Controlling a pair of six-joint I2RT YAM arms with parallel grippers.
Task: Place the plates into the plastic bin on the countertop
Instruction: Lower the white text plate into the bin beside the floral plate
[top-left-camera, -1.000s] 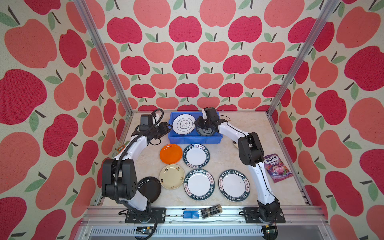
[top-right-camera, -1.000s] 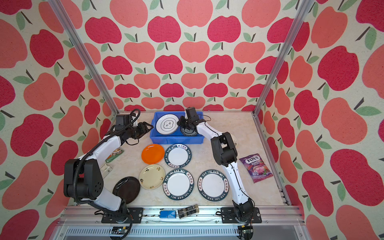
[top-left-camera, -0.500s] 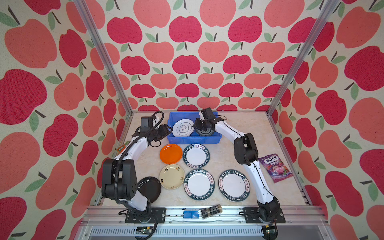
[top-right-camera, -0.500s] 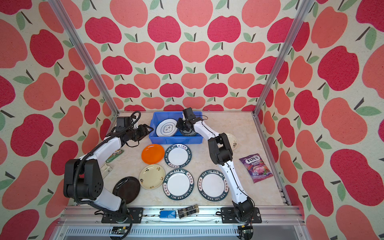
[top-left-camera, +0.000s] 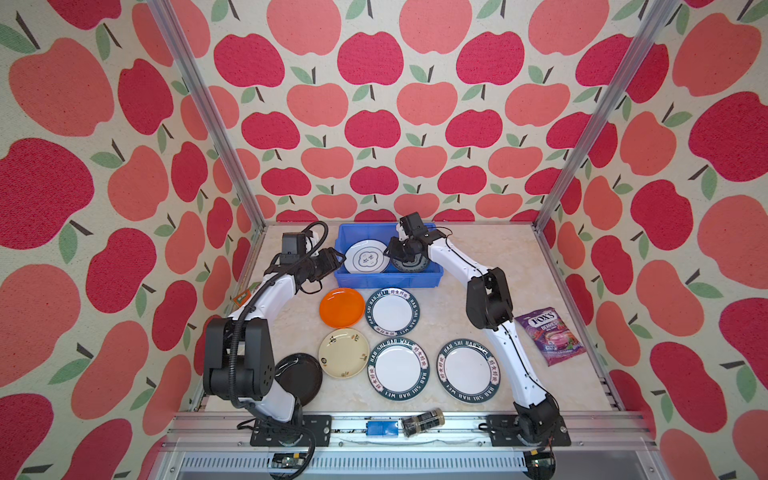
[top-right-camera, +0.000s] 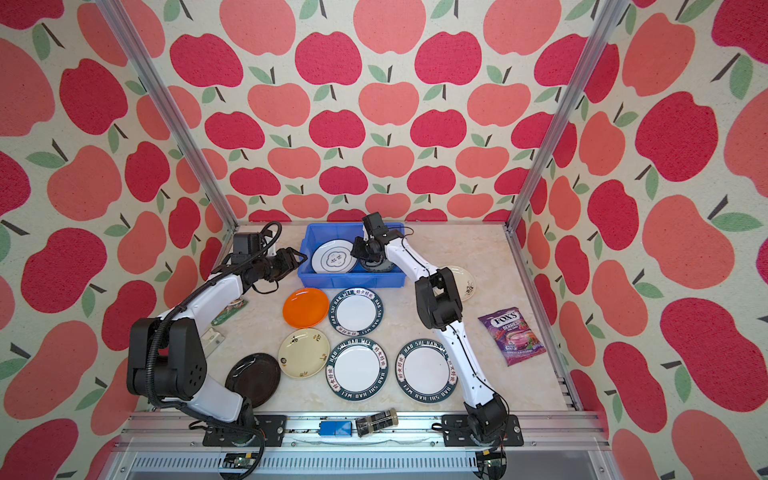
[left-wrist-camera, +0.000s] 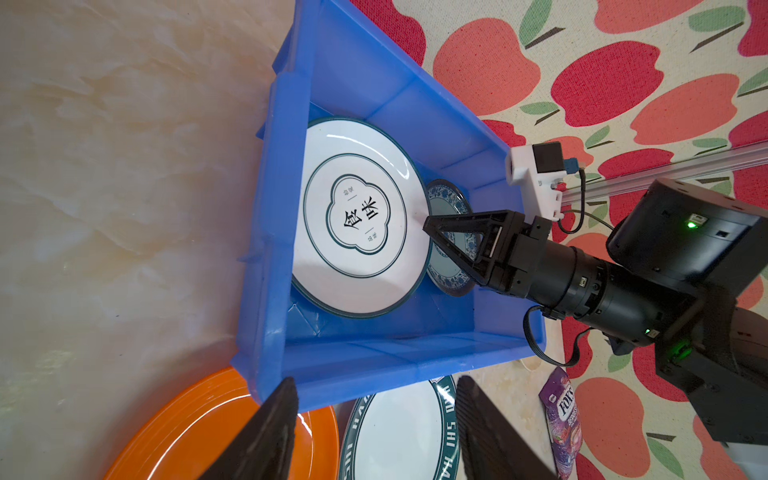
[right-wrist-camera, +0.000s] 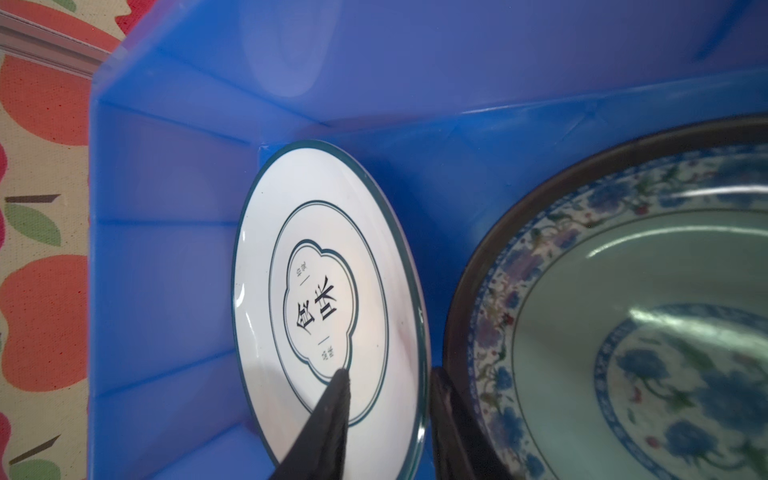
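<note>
Within the last second the right gripper (right-wrist-camera: 390, 374) was taken from fully closed to partly parted. Its fingers (right-wrist-camera: 328, 415) were set astride the rim of the white flower-outlined plate (top-left-camera: 365, 258), one over the printed face and one behind the rim, with a gap visible between them wider than the rim. The clamp was judged to have been released, though light contact with the face could not be ruled out.

The plate had been shifted slightly toward the middle of the blue plastic bin (top-left-camera: 374, 281). It was left tilted in the bin's left half, its edge close beside the teal patterned plate (right-wrist-camera: 623, 332) without overlapping it. Two plates were thus counted as delivered.

The left gripper (top-right-camera: 296, 257) was unchanged: wide open, empty, just outside the bin's left wall.

Seven plates were left on the countertop (top-left-camera: 511, 257): the orange plate (top-left-camera: 341, 307), three lettered-rim plates (top-left-camera: 392, 311), two cream plates (top-left-camera: 344, 353) and the black plate (top-left-camera: 301, 378).

A clean withdrawal of the right gripper was judged to be needed next, since the leaning plate could be dragged or tipped by a finger.
</note>
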